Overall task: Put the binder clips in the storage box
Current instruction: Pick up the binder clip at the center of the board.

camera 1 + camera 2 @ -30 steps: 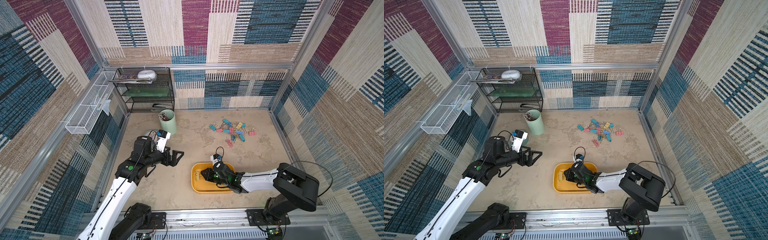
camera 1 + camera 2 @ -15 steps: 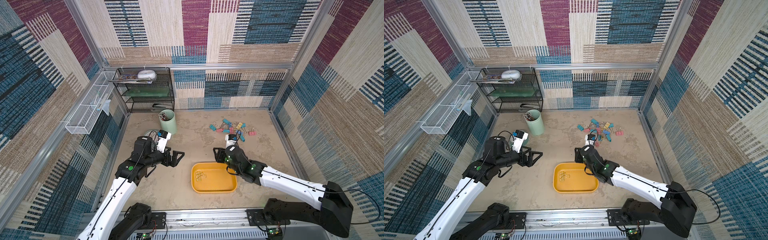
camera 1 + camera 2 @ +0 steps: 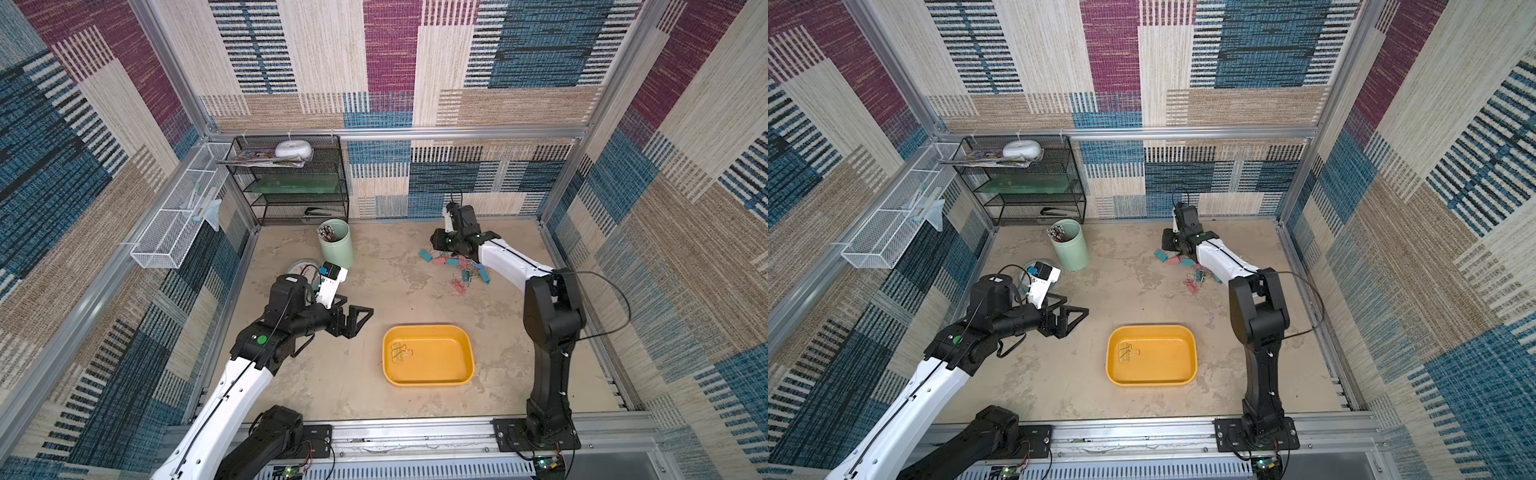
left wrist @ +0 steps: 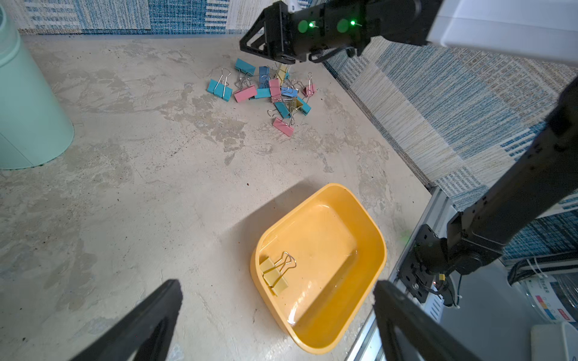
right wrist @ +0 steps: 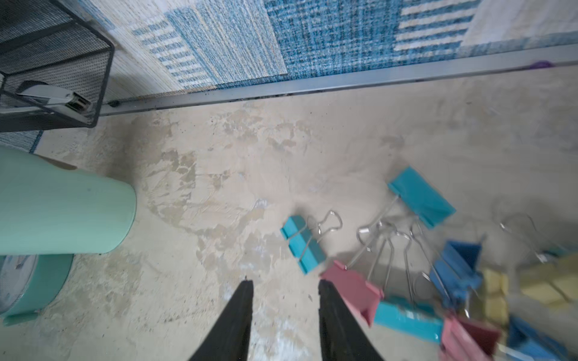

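Mottled beige tabletop [image 3: 399, 286] fills the cell, closed in by patchwork walls [image 3: 390, 62]. Nearest my side sits the storage box [image 3: 440, 361], flat on the table, with one yellow clip [image 4: 275, 276] lying inside at the end toward the left arm. Just beside the box on that side hangs the left gripper [image 3: 357, 309], jaws spread wide with nothing between them, clear of the box rim.

Farther back, toward the right wall, the binder clips [image 3: 457, 268] lie in a loose tangled heap of teal, blue, pink and yellow on the table, well apart from the box. The right gripper [image 5: 284, 283] is at the heap's edge, on the side facing the mint-green cup [image 3: 337, 245]. From its wrist view I see its fingers parted with only table surface in the gap. A pink clip [image 5: 353, 289] lies just beside one fingertip, and a teal clip [image 5: 301, 243] a little beyond. I cannot tell whether the tips touch the surface. Against the back wall stands a black mesh rack [image 3: 291, 187], with the cup right in front of it.
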Controlling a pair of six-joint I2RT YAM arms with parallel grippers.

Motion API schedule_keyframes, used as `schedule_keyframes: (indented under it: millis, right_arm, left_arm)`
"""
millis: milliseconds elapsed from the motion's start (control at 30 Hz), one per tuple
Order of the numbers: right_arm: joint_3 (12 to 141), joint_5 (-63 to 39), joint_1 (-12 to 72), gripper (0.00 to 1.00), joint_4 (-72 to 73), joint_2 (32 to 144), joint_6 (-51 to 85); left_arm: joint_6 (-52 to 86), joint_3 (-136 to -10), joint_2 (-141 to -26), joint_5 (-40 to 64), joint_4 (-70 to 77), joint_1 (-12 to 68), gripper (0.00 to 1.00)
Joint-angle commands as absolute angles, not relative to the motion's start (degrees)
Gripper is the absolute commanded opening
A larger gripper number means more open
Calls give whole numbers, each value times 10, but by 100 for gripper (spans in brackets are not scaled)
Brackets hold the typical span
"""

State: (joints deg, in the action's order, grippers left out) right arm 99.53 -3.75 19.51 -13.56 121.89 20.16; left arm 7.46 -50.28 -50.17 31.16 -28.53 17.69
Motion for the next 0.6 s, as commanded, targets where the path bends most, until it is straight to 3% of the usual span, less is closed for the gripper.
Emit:
schedule_keyframes:
  millis: [0,233,533,567]
  right_arm:
    - [1099,-85,180,39,-213,1304,178]
    - [1210,-163,158,37,-234,1417,173]
    - [1127,-214,154,0,-176,1379,193]
    - [1124,-213,154,0,-177,1376,193]
  left_arm:
    - [74,-502,-500,309,-274,177,99]
    - [77,-504,-508,324,-274,177,99]
    - [77,-504,-508,321,-274,177,100]
    - [76,-504,-508,320,-274,177,100]
